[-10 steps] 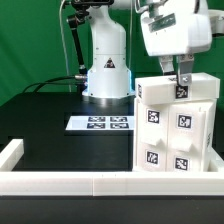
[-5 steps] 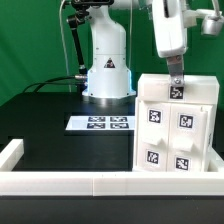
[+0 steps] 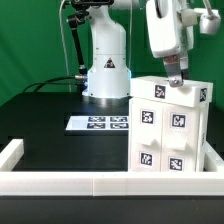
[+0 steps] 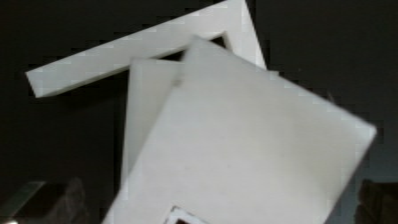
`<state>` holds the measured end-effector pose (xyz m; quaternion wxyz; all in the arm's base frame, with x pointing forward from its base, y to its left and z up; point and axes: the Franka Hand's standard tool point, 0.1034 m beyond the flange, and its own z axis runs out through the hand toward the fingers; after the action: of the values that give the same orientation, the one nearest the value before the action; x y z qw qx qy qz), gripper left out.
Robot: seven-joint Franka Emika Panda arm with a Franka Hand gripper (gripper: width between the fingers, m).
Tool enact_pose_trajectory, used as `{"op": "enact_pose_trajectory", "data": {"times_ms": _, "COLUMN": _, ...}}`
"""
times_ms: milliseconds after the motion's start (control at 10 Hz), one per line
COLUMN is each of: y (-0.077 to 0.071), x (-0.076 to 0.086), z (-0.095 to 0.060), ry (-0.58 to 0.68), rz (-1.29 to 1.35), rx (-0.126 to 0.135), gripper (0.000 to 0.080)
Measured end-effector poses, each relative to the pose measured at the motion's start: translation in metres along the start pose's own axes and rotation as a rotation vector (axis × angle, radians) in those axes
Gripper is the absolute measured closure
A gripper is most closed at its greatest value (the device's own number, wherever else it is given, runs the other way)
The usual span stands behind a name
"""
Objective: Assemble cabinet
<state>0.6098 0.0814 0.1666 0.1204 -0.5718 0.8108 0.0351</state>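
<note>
One cabinet [image 3: 172,125] stands on the bench [image 3: 60,145] beside the marker board [image 3: 100,123], slightly turned, the jaws at its top edge, though whether they grip it cannot be told; if they do, next, I judge, release.

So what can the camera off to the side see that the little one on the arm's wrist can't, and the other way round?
Only the exterior view shows the arm's white base, the marker board on the black table, the low white border wall, the green backdrop, and the tool at the cabinet's upper edge. Whether it is gripping cannot be told. Only the wrist view shows the white panels close up from above, as angled plates against darkness. Both share the cabinet itself; its black-and-white tags are readable only in the exterior view.
</note>
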Motion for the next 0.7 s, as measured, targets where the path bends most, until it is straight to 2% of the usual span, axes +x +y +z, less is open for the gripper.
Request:
{"op": "enact_pose_trajectory", "data": {"times_ms": 400, "y": -0.005, "x": -0.009, "z": -0.019, "ry": -0.039, "rz": -0.037, "rx": 0.023, "gripper": 0.0001}}
{"op": "enact_pose_trajectory", "data": {"times_ms": 700, "y": -0.003, "x": -0.008, "z": -0.016, "ry": -0.035, "rz": -0.085, "rx": 0.018, "gripper": 0.0002}}
